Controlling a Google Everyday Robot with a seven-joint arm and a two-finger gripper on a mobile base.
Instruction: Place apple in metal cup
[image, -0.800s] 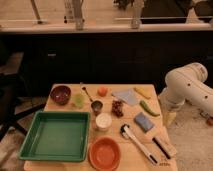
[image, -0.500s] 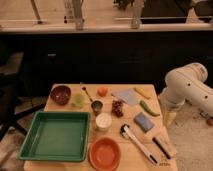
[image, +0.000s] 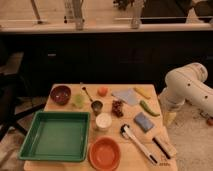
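Though near metal cup (image: 97, 106), apple (image: 102, 91) outside it; pincer (image: 170, 118) beside table (image: 131, 112), state unclear.

1. Dim, warm indoor light falls from above; the wooden table (image: 130, 111) is the best-lit area.
2. The cabinet front behind it is almost black, and the floor at left sinks into shadow.
3. The white arm (image: 187, 87) is bright on top and shaded beneath; the gripper (image: 170, 118) hangs in shade just beside the table's right edge.
4. The metal cup (image: 96, 106) shows a faint sheen.
5. The counter band at top looks washed out.
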